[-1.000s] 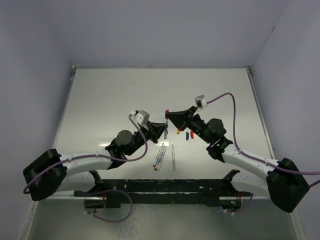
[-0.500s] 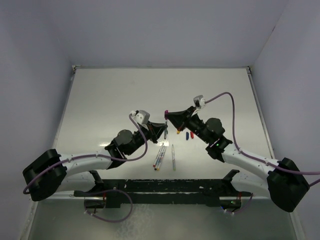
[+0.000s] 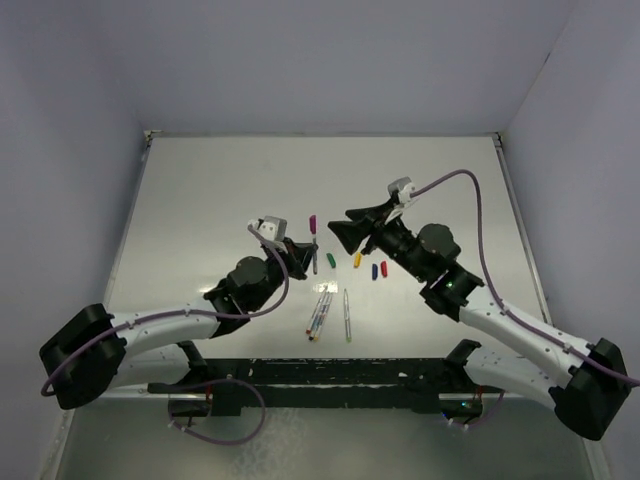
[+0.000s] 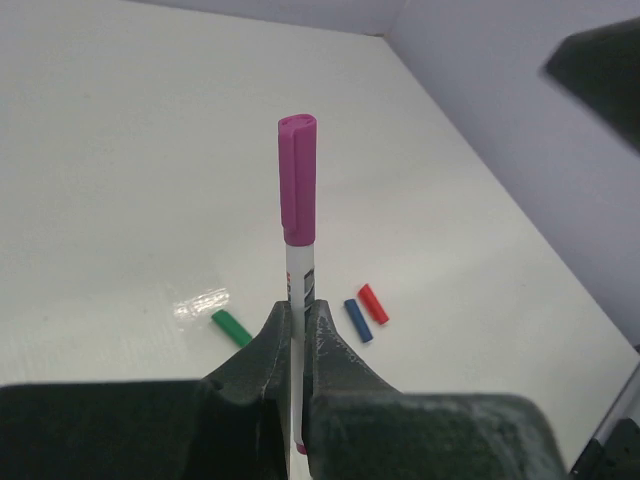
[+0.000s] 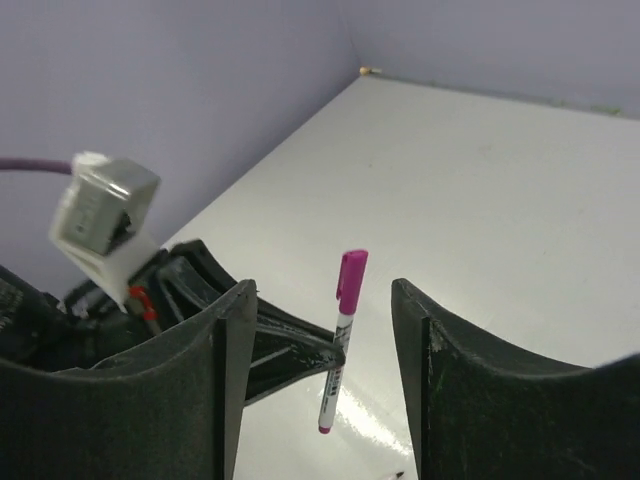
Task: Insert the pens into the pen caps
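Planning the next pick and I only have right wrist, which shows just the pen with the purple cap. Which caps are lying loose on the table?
Observer: Top view shows four in a short row: green cap leftmost, then yellow-orange cap, blue cap and red cap.
Operator: And pens to pair with them?
Observer: Four lie nearer the arm bases than the caps do: a cluster of three pens, with a single pen just to its right in that view.
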You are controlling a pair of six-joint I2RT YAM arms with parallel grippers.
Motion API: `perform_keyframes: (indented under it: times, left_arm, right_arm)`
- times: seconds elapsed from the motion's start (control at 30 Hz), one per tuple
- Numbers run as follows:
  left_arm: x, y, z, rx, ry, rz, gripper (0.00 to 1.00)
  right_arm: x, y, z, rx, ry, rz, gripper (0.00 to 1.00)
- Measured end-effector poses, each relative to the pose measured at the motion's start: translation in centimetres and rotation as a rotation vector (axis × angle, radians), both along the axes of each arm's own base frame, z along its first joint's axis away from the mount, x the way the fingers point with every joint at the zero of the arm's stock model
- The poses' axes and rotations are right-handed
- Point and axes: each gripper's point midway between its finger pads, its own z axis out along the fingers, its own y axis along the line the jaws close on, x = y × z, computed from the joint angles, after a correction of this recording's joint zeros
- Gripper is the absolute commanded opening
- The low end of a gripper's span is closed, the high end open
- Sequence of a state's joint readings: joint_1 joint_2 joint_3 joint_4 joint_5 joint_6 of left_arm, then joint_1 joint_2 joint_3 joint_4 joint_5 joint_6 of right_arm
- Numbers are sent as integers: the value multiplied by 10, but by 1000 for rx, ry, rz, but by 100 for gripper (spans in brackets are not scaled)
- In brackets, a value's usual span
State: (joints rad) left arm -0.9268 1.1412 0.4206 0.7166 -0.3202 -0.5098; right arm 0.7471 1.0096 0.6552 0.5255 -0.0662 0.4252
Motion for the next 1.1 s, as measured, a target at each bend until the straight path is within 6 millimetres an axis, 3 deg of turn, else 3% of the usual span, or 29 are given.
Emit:
perform_keyframes:
  times: [0.1,0.13,0.17,0.27,0.37,0.53,0.77,1.1]
  left_arm:
    - [10,13,-25,73,60,60,0]
    - [15,20,-34,101,83,85,0]
    - [22,27,-43,132,109,113,0]
    - [45,48,-61,201,178,189,0]
    - [69,64,-71,247,240,247,3]
    - [95,74,-90,313,338,283,6]
    - [102,83,-125,400,454,296,10]
    - [109,85,-147,461,524,310,12]
  right_arm:
    - [-1,-10,21,8,-53,-36,79]
    - [0,-14,23,7,-59,-53,94]
    - [-1,-18,23,1,-60,-65,100]
    - [2,-26,16,-23,-45,-108,100]
    - [4,-32,-4,-65,-6,-138,100]
    - [6,-42,-30,-126,56,-187,100]
    - [6,-58,-42,-155,85,-253,100]
    - [3,-69,-63,-187,132,-293,100]
